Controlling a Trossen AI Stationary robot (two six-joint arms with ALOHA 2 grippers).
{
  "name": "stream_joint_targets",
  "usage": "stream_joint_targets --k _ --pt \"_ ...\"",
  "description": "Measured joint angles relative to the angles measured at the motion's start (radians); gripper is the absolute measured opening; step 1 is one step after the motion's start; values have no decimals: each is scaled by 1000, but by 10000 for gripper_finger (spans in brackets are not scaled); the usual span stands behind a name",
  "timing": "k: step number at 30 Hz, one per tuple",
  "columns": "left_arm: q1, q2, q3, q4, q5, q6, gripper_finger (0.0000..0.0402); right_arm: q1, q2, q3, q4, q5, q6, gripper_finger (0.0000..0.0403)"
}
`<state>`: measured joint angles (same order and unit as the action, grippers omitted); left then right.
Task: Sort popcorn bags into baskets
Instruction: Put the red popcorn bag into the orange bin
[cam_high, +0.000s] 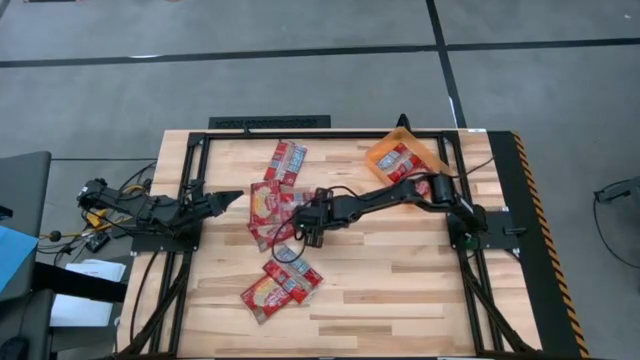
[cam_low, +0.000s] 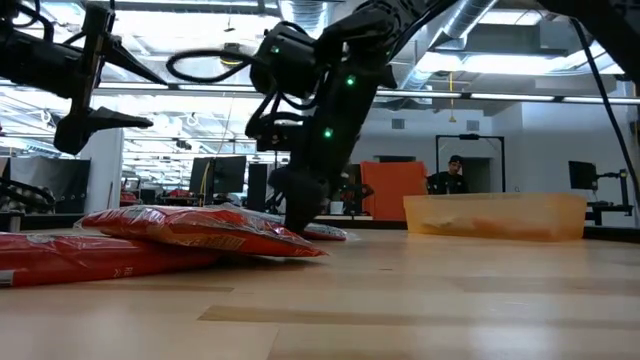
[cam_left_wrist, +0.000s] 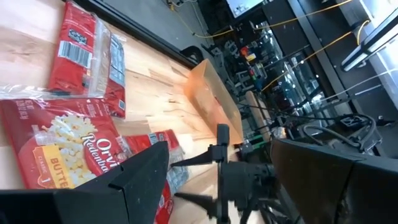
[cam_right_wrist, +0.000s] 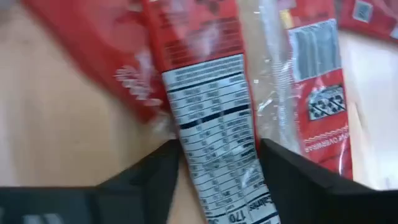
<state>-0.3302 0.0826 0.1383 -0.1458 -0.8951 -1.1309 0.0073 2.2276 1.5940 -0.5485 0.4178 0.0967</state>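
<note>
Red popcorn bags (cam_high: 268, 200) lie in a loose overlapping pile mid-surface, one of them, label side up (cam_right_wrist: 214, 130), directly beneath the right hand (cam_high: 311, 232), whose fingers (cam_right_wrist: 149, 180) stand spread either side of it without yet pinching. More bags lie just nearer the front edge than that hand (cam_high: 280, 288), and another just beyond it (cam_high: 285, 160). Back along the right arm, well apart from the hand, the orange basket (cam_high: 380, 152) already holds at least one bag. Away across the pile, the left hand (cam_high: 228, 200) waits spread and empty above the wooden surface (cam_high: 400, 290). Overlap is the risk: closing here could catch the neighbouring bag's slippery clear wrap too, dragging two along or letting the packet slide free mid-carry.
</note>
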Motion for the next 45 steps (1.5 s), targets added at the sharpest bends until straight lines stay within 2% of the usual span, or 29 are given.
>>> stream_joint_targets --k 6,8,12,18,27,32,36,41,45 --pt "0 0 0 -1 0 0 270 -7 1 -2 -30 -4 50 49" --pt "0 0 0 -1 0 0 270 -10 -4 -3 -35 -26 51 15" --pt "0 0 0 -1 -2 0 270 -13 -47 -6 -54 -81 113 16" --pt "0 0 0 0 -6 -4 270 -61 -193 -6 -46 -253 236 10" --pt "0 0 0 0 -19 -9 270 -175 -477 -48 -36 -292 440 5" --pt "0 0 0 0 -22 -15 270 -250 -658 -197 -10 -292 600 8" --pt "0 0 0 0 -27 -17 270 -280 -802 -382 114 -286 721 4" --pt "0 0 0 0 -42 -18 270 -304 -942 -604 146 -154 932 11" --pt "0 0 0 -1 -58 -18 270 -325 -1021 -718 149 -53 1050 5"
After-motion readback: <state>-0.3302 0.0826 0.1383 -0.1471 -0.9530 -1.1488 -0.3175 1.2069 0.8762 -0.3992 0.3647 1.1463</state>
